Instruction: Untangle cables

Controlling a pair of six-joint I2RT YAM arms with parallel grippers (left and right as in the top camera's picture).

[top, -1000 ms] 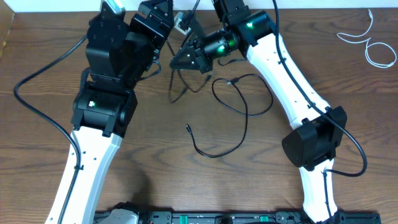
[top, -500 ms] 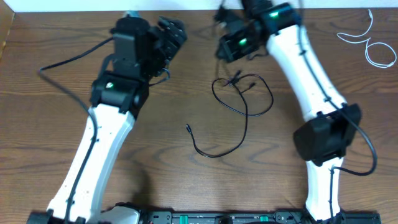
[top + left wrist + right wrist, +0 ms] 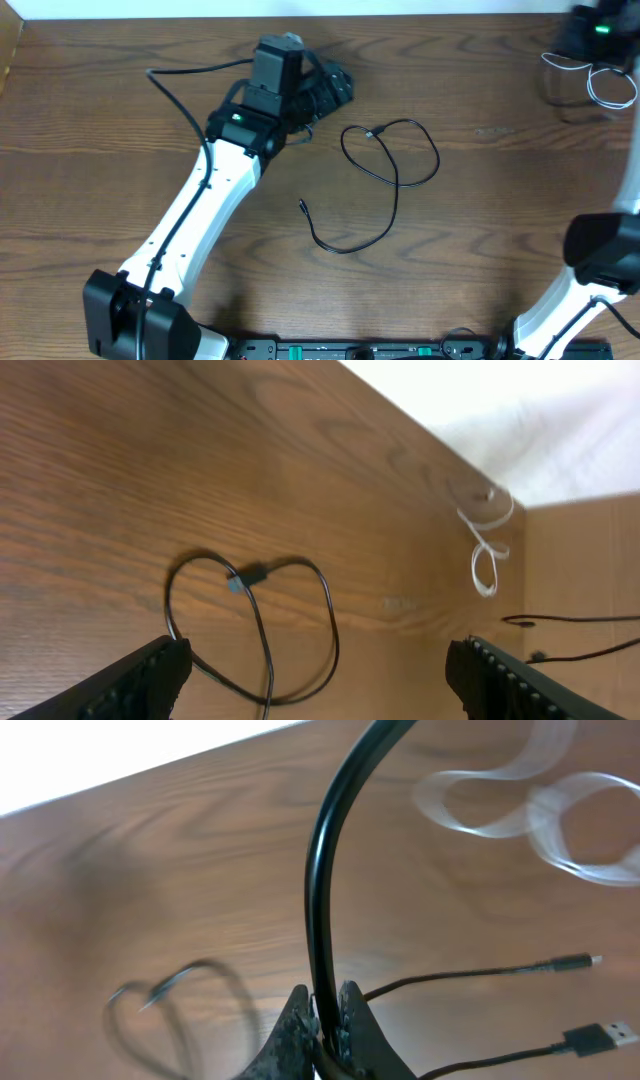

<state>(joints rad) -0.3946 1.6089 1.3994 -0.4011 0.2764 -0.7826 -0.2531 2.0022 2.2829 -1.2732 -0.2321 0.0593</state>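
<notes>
Brown wood-grain worktop (image 3: 100, 150) carried both arms. The left arm (image 3: 190, 215) ran from the near left corner up toward the middle of the far edge. The right arm (image 3: 600, 250) stood at the right edge, and its head reached into the far right corner.

The left gripper (image 3: 336, 84) was near the far edge, left of centre. In its wrist view the two fingers (image 3: 150, 670) stood wide apart with nothing between them.

The right gripper (image 3: 322, 998) was narrow, its fingers close together and pinched on a black cord (image 3: 318, 870) that rose in an arc from between them.

The black cable (image 3: 397, 185) lay flat in the middle of the worktop, well apart from both grippers. It formed one loop with a tail curving toward the near edge, and nothing crossed it.

The white cable (image 3: 590, 70) lay in small loops at the far right corner, just beside the right arm's head and apart from the black cable.

Two thin dark leads ran rightward from beside the right fingers, one ending in a small plug (image 3: 585, 961) and the other in a larger plug (image 3: 600, 1038). Whether they belonged to the pinched cord could not be told.
</notes>
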